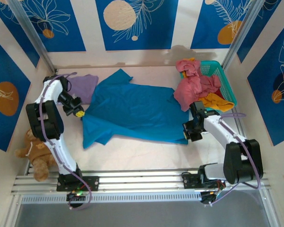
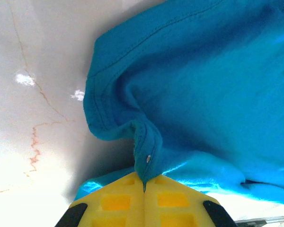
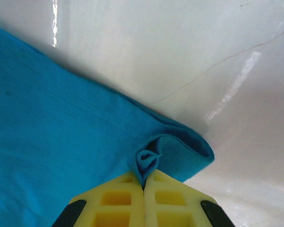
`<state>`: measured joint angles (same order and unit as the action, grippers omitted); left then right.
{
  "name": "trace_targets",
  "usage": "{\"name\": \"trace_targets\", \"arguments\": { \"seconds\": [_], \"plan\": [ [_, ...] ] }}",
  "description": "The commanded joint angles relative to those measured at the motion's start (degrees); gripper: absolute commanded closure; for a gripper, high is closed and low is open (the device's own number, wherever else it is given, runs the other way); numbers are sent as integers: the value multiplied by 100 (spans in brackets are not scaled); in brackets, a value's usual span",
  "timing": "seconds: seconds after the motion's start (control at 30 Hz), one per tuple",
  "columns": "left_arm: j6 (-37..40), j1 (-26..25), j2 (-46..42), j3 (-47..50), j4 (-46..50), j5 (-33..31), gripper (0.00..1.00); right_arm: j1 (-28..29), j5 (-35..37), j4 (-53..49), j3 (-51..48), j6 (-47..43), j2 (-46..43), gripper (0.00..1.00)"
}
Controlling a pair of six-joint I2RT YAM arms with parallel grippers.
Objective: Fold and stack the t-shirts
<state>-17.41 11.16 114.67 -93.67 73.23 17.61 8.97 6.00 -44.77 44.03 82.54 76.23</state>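
A teal-blue t-shirt point(image 1: 132, 111) lies spread across the middle of the table. My left gripper point(image 1: 78, 112) is shut on a pinched fold at the shirt's left edge point(image 2: 146, 151); its yellow fingers point(image 2: 116, 201) meet on the cloth. My right gripper point(image 1: 189, 136) is shut on the shirt's near right corner point(image 3: 149, 163), where the hem curls over the table. A lavender t-shirt point(image 1: 83, 87) lies flat at the back left, partly under the teal one. Rose-pink point(image 1: 194, 85) and orange point(image 1: 217, 100) t-shirts are heaped in and over the basket.
A turquoise mesh basket point(image 1: 226, 81) stands at the back right corner. A brown teddy bear point(image 1: 35, 151) sits off the table's left edge by the left arm. Blue patterned walls close in the sides and back. Bare pale tabletop point(image 1: 142, 153) runs along the front.
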Motion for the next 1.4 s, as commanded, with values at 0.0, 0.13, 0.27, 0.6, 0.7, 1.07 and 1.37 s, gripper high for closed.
{"name": "trace_targets", "arguments": {
  "seconds": [0.0,0.13,0.27,0.6,0.7,1.07,1.37],
  "plan": [
    [86,85,174,-173,243,81,100,-17,122,13,142,-2,99,100],
    [40,141,277,-242,176,145,100,-56,296,167,59,94,135,100],
    [106,195,345,-478,380,-135,100,-54,226,245,141,9,331,100],
    [10,227,538,-445,85,107,100,-39,299,337,310,-303,653,94],
    [-9,235,539,-470,-5,132,100,68,341,150,440,-515,548,75],
    [309,354,-111,-133,95,-131,56,1820,903,-1149,929,-311,-367,55],
    [-36,330,-1523,1872,-487,74,57,3625,288,-460,2608,-212,1541,54]
  ]
}}
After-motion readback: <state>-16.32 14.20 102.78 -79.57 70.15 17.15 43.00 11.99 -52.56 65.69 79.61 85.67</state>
